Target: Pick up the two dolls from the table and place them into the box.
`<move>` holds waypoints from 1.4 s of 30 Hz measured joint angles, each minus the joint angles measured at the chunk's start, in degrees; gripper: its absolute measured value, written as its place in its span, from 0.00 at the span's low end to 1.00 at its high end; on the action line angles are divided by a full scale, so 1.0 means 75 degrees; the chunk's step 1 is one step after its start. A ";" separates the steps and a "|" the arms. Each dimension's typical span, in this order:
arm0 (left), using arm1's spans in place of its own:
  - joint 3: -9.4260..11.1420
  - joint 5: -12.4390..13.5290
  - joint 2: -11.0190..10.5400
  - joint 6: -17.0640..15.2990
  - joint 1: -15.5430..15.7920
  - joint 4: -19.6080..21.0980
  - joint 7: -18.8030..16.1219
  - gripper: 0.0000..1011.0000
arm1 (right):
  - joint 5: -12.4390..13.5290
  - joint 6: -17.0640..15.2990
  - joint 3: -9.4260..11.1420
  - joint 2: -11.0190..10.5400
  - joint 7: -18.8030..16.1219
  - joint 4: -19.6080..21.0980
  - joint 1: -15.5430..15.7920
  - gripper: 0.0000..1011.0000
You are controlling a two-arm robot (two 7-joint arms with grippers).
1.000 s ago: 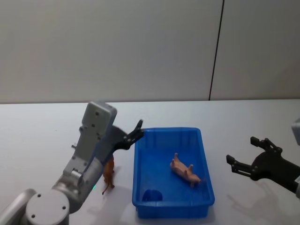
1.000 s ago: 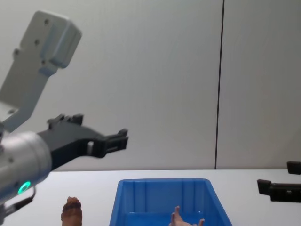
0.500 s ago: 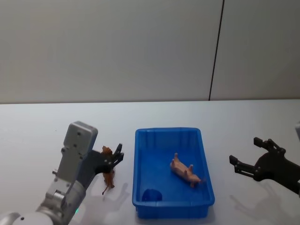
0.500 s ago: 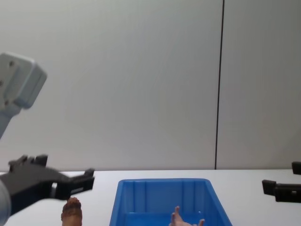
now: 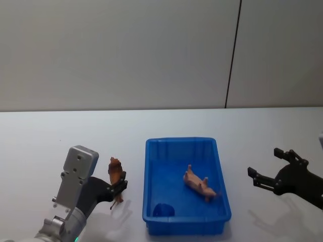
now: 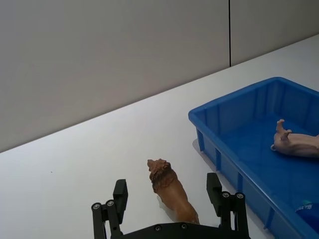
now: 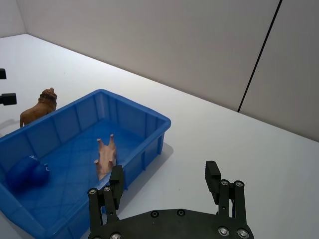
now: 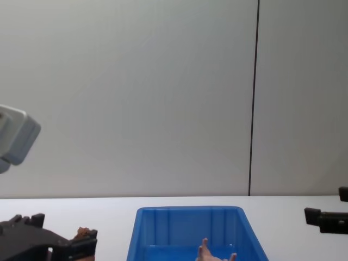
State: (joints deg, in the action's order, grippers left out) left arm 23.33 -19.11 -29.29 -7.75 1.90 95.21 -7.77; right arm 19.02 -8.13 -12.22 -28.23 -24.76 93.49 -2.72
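Note:
The brown doll (image 5: 115,171), a small lion, stands on the white table (image 5: 45,136) just left of the blue box (image 5: 148,181). My left gripper (image 5: 117,189) is low at the doll's rear and open. Seen from the left wrist, the brown doll (image 6: 170,187) stands between the open fingers (image 6: 120,190). The pink doll (image 5: 199,183) lies on its back inside the box. My right gripper (image 5: 275,172) hovers open over the table to the right of the box. From the right wrist, the right gripper (image 7: 164,172) looks over the box (image 7: 134,102) and the pink doll (image 7: 105,157).
A dark blue object (image 5: 164,209) lies in the near left corner of the box. A grey wall stands behind the table. Bare tabletop stretches to the left of the brown doll and behind the box.
My left gripper has dropped from beside the box's left rim and pulled back, down around the brown doll. The right gripper has barely moved. Both dolls stay in place.

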 joint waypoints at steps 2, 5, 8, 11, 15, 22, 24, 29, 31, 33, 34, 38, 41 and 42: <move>-0.0003 -0.0001 0.0023 0.0014 0.0025 -0.0082 0.0077 0.99 | 0.0002 0.0000 0.0002 -0.0002 0.0002 0.0002 0.0002 0.99; -0.0012 0.0010 0.0093 0.0056 0.0102 -0.0296 0.0260 0.99 | 0.0004 0.0000 0.0003 -0.0004 0.0005 0.0004 0.0003 0.99; -0.0014 0.0019 0.0140 0.0082 0.0152 -0.0428 0.0377 0.99 | 0.0006 0.0000 0.0003 -0.0006 0.0006 0.0005 0.0005 0.99; -0.0015 0.0031 0.0214 0.0115 0.0226 -0.0612 0.0526 0.99 | 0.0006 0.0000 0.0003 -0.0007 0.0007 0.0005 0.0006 0.99; -0.0015 0.0046 0.0303 0.0147 0.0313 -0.0840 0.0683 0.99 | 0.0006 0.0000 0.0003 -0.0009 0.0007 0.0005 0.0008 0.99; -0.0006 0.0064 0.0471 0.0190 0.0468 -0.1268 0.0948 0.99 | 0.0007 -0.0001 0.0004 -0.0010 0.0007 0.0005 0.0011 0.99; -0.0003 0.0067 0.0499 0.0192 0.0494 -0.1337 0.0987 0.99 | 0.0007 0.0000 0.0003 -0.0010 0.0006 0.0005 0.0011 0.99; 0.0007 0.0073 0.0598 0.0195 0.0579 -0.1579 0.1114 0.94 | 0.0006 -0.0001 0.0003 -0.0011 0.0006 0.0004 0.0012 0.99; 0.0009 0.0077 0.0622 0.0193 0.0600 -0.1633 0.1142 0.90 | 0.0006 -0.0001 0.0003 -0.0010 0.0006 0.0005 0.0012 0.99; 0.0011 0.0091 0.0662 0.0185 0.0636 -0.1715 0.1184 0.85 | 0.0006 -0.0001 0.0003 -0.0011 0.0006 0.0005 0.0011 0.99; 0.0011 0.0097 0.0674 0.0182 0.0646 -0.1739 0.1194 0.82 | 0.0006 -0.0001 0.0003 -0.0011 0.0006 0.0005 0.0011 0.99; 0.0014 0.0151 0.0736 0.0152 0.0711 -0.1866 0.1248 0.71 | 0.0006 -0.0001 0.0003 -0.0010 0.0006 0.0004 0.0011 0.99; 0.0014 0.0175 0.0761 0.0139 0.0735 -0.1909 0.1266 0.61 | 0.0006 -0.0001 0.0003 -0.0010 0.0006 0.0004 0.0011 0.99; 0.0013 0.0193 0.0776 0.0128 0.0754 -0.1934 0.1280 0.57 | 0.0006 -0.0001 0.0003 -0.0010 0.0006 0.0004 0.0011 0.99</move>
State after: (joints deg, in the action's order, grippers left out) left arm 23.43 -17.66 -23.47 -6.79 7.55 80.70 1.83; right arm 19.06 -8.14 -12.20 -28.30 -24.72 93.52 -2.63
